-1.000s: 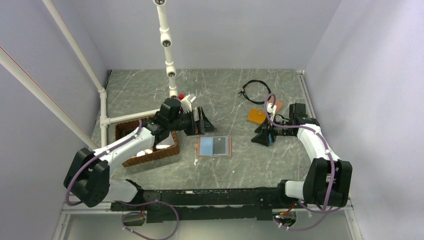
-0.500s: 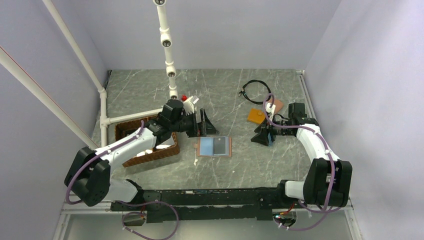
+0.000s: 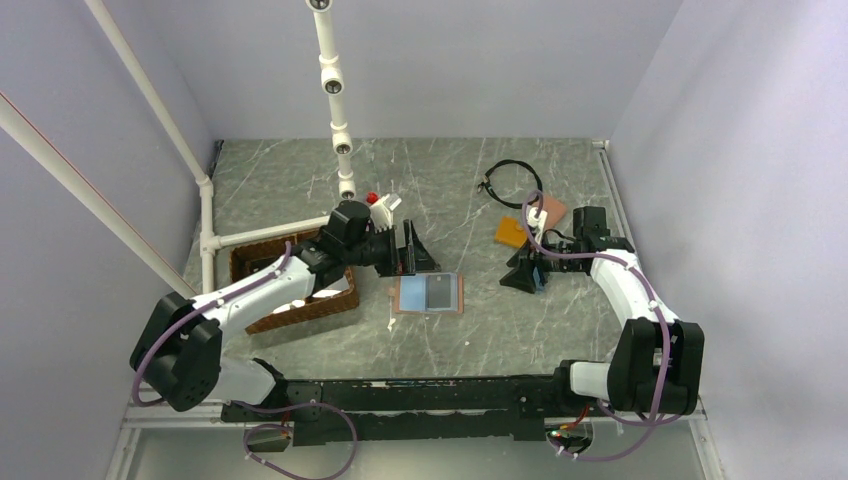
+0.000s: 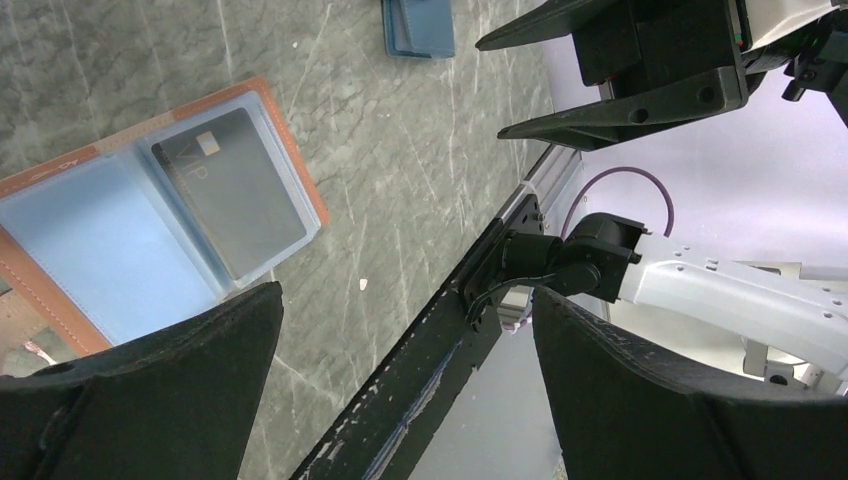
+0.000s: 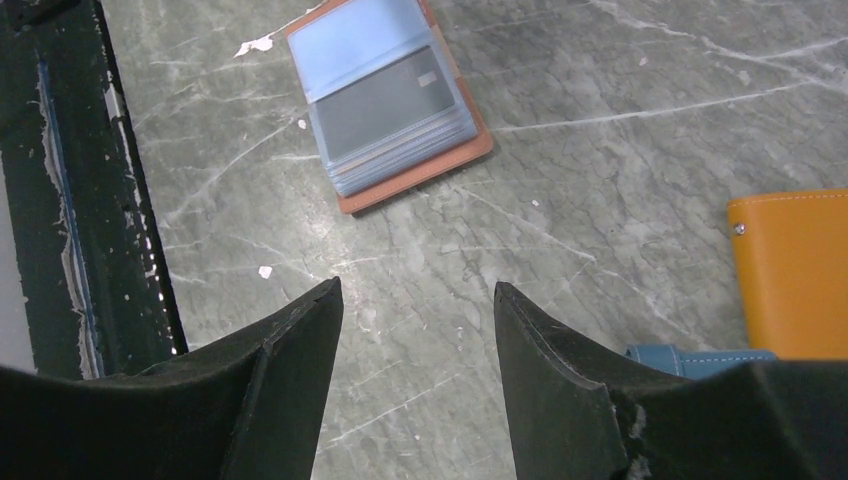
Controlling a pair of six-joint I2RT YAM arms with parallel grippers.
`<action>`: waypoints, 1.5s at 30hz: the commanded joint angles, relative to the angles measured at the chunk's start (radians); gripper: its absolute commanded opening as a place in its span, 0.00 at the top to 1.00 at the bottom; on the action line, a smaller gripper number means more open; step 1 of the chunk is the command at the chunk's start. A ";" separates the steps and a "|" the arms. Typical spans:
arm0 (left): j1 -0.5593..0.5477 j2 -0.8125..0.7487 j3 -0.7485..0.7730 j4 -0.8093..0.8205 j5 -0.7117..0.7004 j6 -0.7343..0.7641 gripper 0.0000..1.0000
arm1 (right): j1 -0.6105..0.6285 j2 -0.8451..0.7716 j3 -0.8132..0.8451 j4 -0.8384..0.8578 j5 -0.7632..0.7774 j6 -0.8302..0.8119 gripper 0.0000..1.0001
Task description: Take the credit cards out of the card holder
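Card holder [image 3: 430, 294] lies open flat mid-worktop [image 3: 460, 190] (grey marbled stone look). Salmon leather-like rim, glossy light-blue pockets, flat grey credit card [image 4: 228, 190] in its right half. Left fingers [image 4: 130, 400] wide, empty, arm stretched well above the table just behind it. Right fingers [image 5: 280, 390] part-spread, empty, angled down, well right.

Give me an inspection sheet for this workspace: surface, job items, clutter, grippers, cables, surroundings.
Surface: grey marbled table, a few white flecks.
Job's things: card holder lies open and flat; one dark credit card sits in its right half.
Clutter: orange wallet, teal wallet, wicker basket, black loop.
Grippers: left gripper open, empty, by the holder's far edge; right gripper open, empty, off to the holder's right.
Cables: purple cables run along both arms.
Surroundings: white pipes, lilac walls.
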 commanded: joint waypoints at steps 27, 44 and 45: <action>-0.049 0.061 0.055 0.033 -0.017 -0.008 0.01 | 0.070 -0.012 -0.014 0.053 0.034 0.019 0.40; -0.062 0.080 0.071 0.013 -0.042 -0.008 0.01 | 0.120 0.000 -0.015 0.058 0.053 0.023 0.40; -0.063 0.080 0.074 -0.008 -0.050 -0.007 0.01 | 0.127 0.003 -0.014 0.058 0.053 0.023 0.40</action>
